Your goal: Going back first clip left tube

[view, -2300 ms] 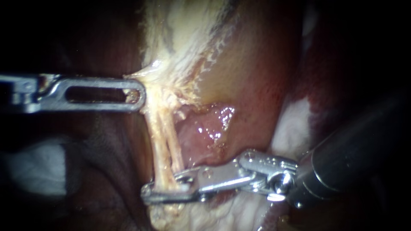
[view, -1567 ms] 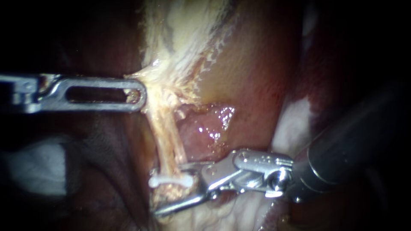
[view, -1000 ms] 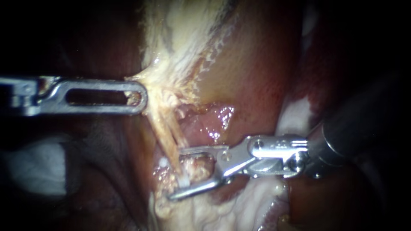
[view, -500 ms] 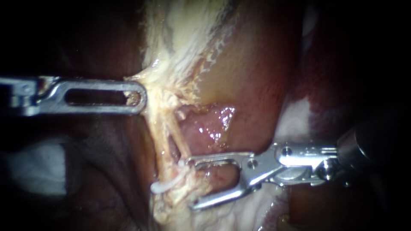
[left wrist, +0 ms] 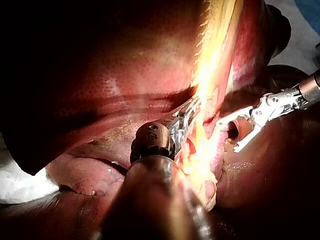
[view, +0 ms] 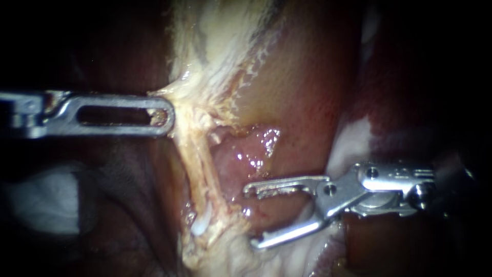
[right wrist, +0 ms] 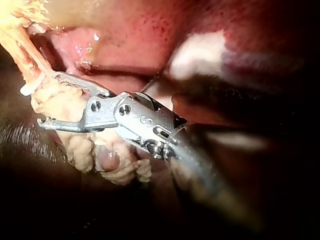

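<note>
White plastic clip (view: 199, 224) sits on the pale yellowish tube (view: 197, 159), just ahead of the tips of my right instrument (view: 250, 218). Its silver jaws stand wide apart and hold nothing. My left instrument (view: 163, 116) has its slotted jaws clamped on pale stringy tissue (view: 179, 90) at the tube's other end.

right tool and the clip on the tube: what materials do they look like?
Right tool: bare metal, likely steel; bright and silvery with sharp glints, pins showing at the hinge. Clip on the tube: looks like white plastic, smooth and faintly translucent with no metallic shine, but too small to be sure.
</note>
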Controlling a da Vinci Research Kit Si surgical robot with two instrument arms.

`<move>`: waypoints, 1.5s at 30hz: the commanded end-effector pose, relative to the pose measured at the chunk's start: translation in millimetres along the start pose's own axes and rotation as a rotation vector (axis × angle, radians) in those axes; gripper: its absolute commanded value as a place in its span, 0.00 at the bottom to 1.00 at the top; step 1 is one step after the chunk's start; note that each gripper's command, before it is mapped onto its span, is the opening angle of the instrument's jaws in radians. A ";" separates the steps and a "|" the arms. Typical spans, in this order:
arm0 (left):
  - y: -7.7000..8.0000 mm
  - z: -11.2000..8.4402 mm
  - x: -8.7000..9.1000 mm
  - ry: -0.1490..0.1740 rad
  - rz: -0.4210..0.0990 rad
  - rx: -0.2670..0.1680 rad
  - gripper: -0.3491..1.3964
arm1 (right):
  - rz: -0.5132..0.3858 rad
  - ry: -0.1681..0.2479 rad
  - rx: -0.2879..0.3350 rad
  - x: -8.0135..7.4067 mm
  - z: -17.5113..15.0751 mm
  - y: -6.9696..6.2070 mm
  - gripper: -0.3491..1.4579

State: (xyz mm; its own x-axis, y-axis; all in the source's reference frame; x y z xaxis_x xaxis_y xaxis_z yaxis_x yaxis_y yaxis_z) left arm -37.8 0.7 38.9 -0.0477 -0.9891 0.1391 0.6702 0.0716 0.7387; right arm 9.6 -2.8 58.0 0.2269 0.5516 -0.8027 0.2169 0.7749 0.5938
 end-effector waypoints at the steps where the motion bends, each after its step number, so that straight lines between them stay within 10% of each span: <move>1: 0.0 0.0 0.0 0.000 0.000 0.000 0.00 | -0.013 -0.001 -0.009 0.4 -0.4 0.0 0.53; 17: 0.3 0.7 0.3 -0.003 0.002 -0.001 0.00 | -0.176 0.007 -0.111 6.8 -8.5 -2.2 0.52; 31: 2.9 7.2 2.5 -0.007 0.021 -0.005 0.00 | -0.182 0.004 -0.117 6.5 -8.6 -2.2 0.52; 45: 1.6 10.9 2.3 0.001 0.016 0.007 0.00 | -0.188 0.004 -0.116 6.5 -8.6 -2.3 0.52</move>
State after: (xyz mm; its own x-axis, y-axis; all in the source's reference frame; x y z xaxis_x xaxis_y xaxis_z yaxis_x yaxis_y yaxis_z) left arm -44.8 -0.1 47.6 -0.0358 -0.9880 0.1501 0.6662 0.0883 0.7405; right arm 2.3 1.5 50.9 0.1891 0.3956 -0.8987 0.1432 0.8944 0.4238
